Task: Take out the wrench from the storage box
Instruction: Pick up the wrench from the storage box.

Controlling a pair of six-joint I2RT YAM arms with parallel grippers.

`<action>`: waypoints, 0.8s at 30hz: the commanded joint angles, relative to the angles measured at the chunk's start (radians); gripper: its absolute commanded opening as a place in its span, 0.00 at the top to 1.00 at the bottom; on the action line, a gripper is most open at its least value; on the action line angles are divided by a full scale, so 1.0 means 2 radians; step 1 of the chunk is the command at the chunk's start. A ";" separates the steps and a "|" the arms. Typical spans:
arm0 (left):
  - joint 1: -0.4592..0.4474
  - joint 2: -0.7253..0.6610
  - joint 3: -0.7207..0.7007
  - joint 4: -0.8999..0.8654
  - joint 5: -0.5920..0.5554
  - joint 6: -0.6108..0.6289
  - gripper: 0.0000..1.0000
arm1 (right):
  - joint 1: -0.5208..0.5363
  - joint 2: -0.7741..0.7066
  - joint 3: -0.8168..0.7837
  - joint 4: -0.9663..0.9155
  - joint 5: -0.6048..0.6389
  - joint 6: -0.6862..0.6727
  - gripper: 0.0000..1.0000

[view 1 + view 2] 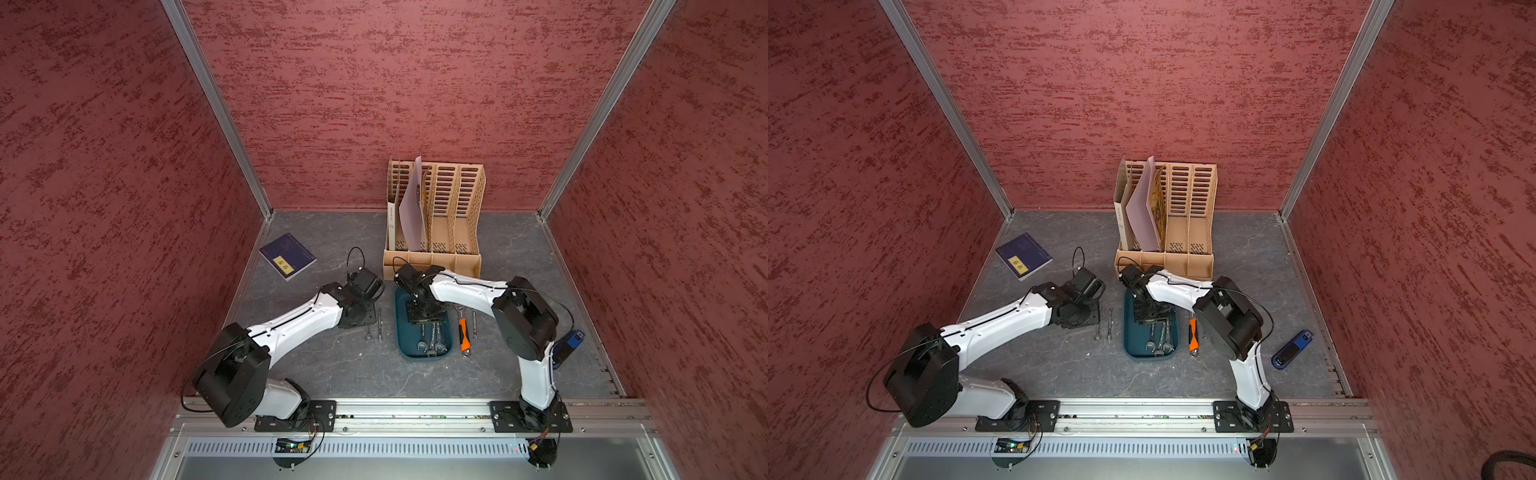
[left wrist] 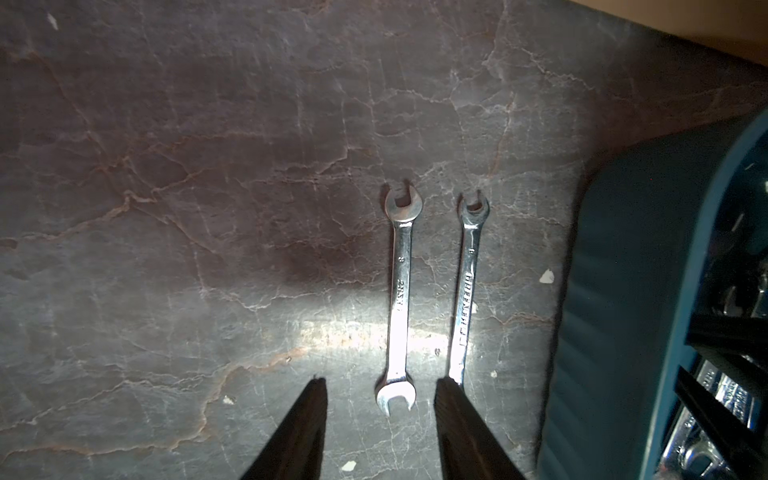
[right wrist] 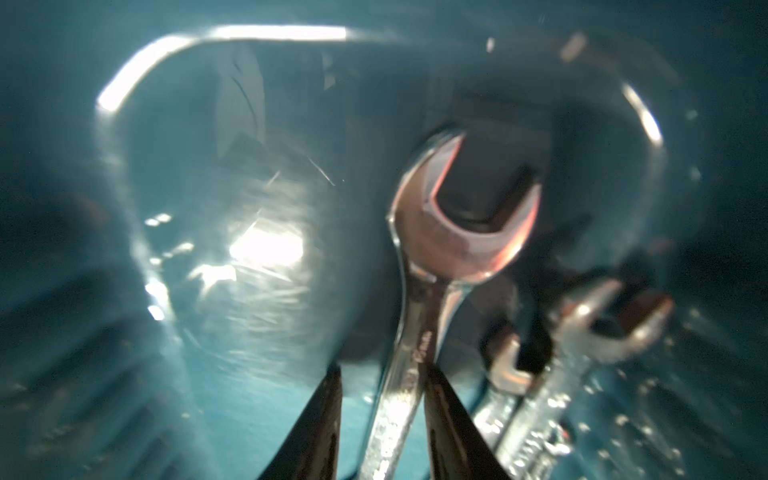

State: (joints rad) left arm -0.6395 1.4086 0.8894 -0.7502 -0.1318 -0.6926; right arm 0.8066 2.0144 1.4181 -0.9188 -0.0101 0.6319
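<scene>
Far left, blue book [image 1: 287,256] flat by the wall edge, bare table [image 1: 332,374] before it. Left gripper [image 2: 380,395] spread, empty, tips either side of a short wrench [image 2: 401,299]; slim wrench [image 2: 465,291] just beside; both on the table, near the storage box [image 1: 401,328] wall. Inside the box, right gripper [image 3: 380,372] astride a wrench [image 3: 457,232]: one finger against the shank, a gap at the other; cannot tell whether pinched. Loose wrenches [image 1: 432,338] at the box's near end. Right of the box, orange-handled tool [image 1: 464,332], then a small wrench and, farther right, a blue-and-black device. Fingertips seen only in the wrist views, hidden under the wrists in both top views.
</scene>
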 commanded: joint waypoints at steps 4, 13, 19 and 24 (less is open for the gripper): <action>0.002 0.002 0.001 -0.001 0.000 -0.005 0.54 | 0.011 0.024 0.000 -0.012 0.032 -0.010 0.66; 0.002 0.000 0.003 -0.005 0.000 -0.007 0.54 | 0.012 0.031 0.000 -0.020 0.039 -0.011 0.76; 0.002 -0.009 0.007 -0.014 -0.006 -0.007 0.54 | 0.011 0.021 0.002 -0.023 0.043 -0.016 0.80; 0.002 -0.014 0.009 -0.020 -0.007 -0.007 0.54 | 0.012 0.013 0.010 -0.030 0.042 -0.021 0.81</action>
State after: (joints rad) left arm -0.6395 1.4029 0.8894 -0.7719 -0.1329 -0.7021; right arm 0.8242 2.0235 1.4326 -0.9356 0.0311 0.6102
